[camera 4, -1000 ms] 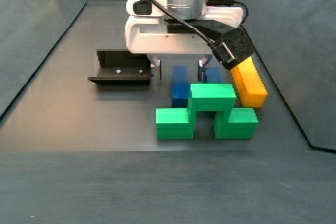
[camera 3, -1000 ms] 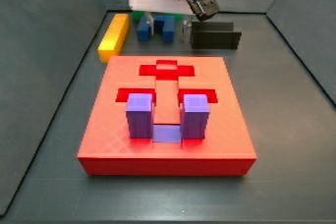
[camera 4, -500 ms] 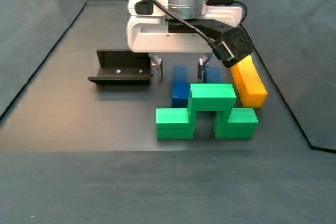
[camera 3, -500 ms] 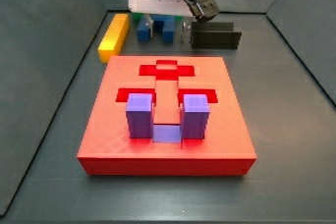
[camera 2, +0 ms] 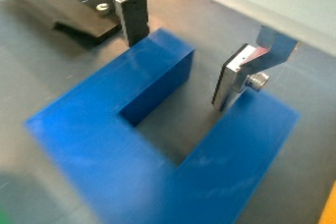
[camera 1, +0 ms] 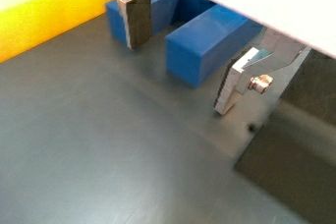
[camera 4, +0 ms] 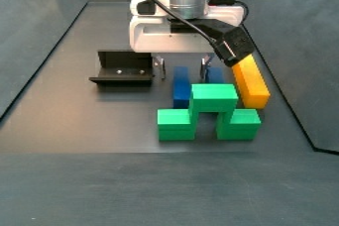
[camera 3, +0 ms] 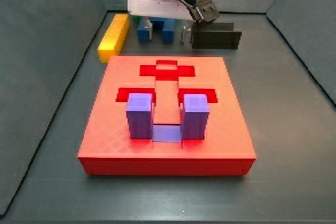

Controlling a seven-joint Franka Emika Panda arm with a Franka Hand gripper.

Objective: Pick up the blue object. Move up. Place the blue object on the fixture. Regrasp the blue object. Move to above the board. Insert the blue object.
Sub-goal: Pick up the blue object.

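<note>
The blue object [camera 2: 132,120] is a deep-blue U-shaped block lying on the floor. It shows in both wrist views and in both side views [camera 4: 181,83] [camera 3: 155,28]. My gripper [camera 2: 183,51] is low over it and open. Its silver fingers [camera 1: 132,17] stand either side of one prong [camera 1: 210,43] with gaps, not touching. The black fixture [camera 4: 122,68] stands beside the blue object and shows in a wrist view [camera 2: 66,7]. The red board [camera 3: 164,120] lies nearer in a side view, with a purple U-shaped block [camera 3: 168,117] standing in it.
A long yellow bar [camera 4: 249,81] lies on the other side of the blue object from the fixture; it also shows in a wrist view [camera 1: 46,17]. A green block [camera 4: 205,111] sits right in front of the blue object. Dark walls ring the floor.
</note>
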